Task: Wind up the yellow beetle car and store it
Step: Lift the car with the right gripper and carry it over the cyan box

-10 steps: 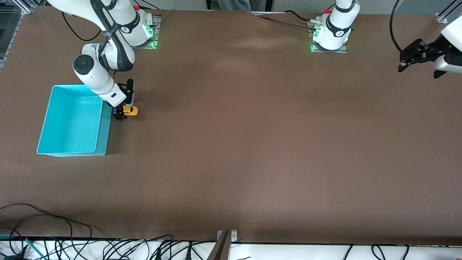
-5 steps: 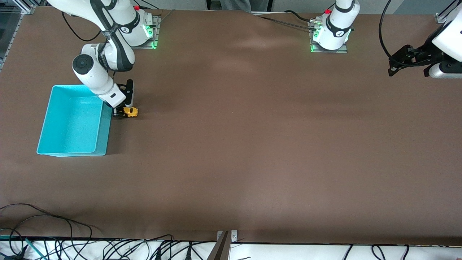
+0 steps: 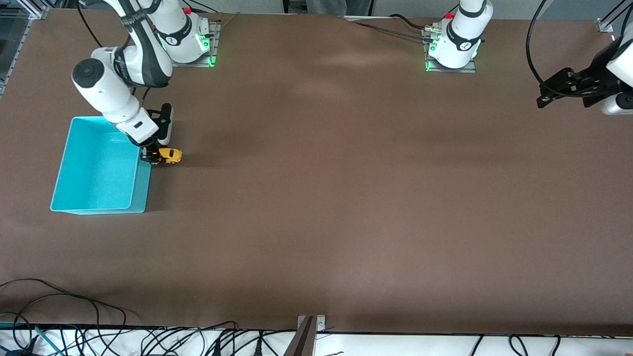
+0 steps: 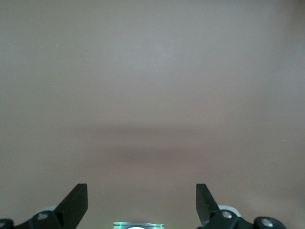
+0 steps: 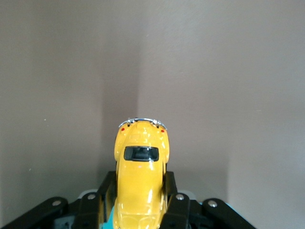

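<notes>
From across the table, the right gripper point(image 3: 150, 154) pinches the car point(image 3: 167, 156) just beside the bin point(image 3: 96, 198), at the rim toward the left arm's end. The left gripper point(image 3: 559, 91) waits over bare table point(image 3: 346, 198), well apart. The left wrist view shows its fingers point(image 4: 76, 204) spread wide over the table. In the right wrist view, both fingers point(image 5: 107, 188) clamp the car's point(image 5: 140, 176) sides.

Yellow beetle car point(image 5: 140, 186) nose cut off at wrist view edge; wheels hidden, seemingly by right pincer point(image 5: 140, 202) fingers.
</notes>
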You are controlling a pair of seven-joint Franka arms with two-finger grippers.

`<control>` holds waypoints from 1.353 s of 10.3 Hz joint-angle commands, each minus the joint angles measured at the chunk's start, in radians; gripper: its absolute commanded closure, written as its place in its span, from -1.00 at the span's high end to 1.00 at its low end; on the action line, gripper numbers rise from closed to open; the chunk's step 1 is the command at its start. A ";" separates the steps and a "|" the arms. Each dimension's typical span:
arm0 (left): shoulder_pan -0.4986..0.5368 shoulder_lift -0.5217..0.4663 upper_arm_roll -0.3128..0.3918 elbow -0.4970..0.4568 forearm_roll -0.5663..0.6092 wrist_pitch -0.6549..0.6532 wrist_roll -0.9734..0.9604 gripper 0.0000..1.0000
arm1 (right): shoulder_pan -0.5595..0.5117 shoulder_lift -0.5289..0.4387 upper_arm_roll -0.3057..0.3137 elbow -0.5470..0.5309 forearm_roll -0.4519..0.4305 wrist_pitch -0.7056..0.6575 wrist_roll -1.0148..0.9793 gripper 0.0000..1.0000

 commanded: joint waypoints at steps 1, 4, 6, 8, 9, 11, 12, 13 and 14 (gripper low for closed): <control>0.017 0.000 -0.008 0.005 -0.028 -0.017 -0.012 1.00 | -0.005 -0.014 -0.023 0.138 -0.003 -0.209 0.019 -1.00; 0.005 0.006 -0.011 0.014 -0.025 -0.021 -0.011 1.00 | -0.007 0.030 -0.210 0.146 -0.012 -0.201 -0.015 -1.00; 0.007 0.006 -0.011 0.013 -0.024 -0.021 -0.011 1.00 | -0.008 0.096 -0.304 0.140 -0.011 -0.135 -0.055 -1.00; 0.005 0.005 -0.012 0.014 -0.024 -0.024 -0.011 1.00 | -0.026 0.160 -0.329 0.135 -0.004 -0.098 -0.096 -1.00; 0.007 0.005 -0.011 0.014 -0.024 -0.036 -0.009 1.00 | -0.037 0.183 -0.329 0.129 0.002 -0.072 -0.111 -1.00; 0.011 0.006 -0.009 0.017 -0.024 -0.038 -0.009 1.00 | -0.085 0.234 -0.329 0.131 0.008 -0.032 -0.105 -1.00; 0.008 0.008 -0.011 0.019 -0.022 -0.038 -0.009 1.00 | -0.095 0.254 -0.329 0.131 0.026 -0.030 -0.105 -1.00; 0.008 0.008 -0.011 0.019 -0.024 -0.038 -0.009 1.00 | -0.096 0.282 -0.327 0.131 0.063 -0.030 -0.105 -1.00; 0.008 0.008 -0.011 0.019 -0.022 -0.038 -0.008 1.00 | -0.096 0.309 -0.324 0.131 0.106 -0.030 -0.110 -1.00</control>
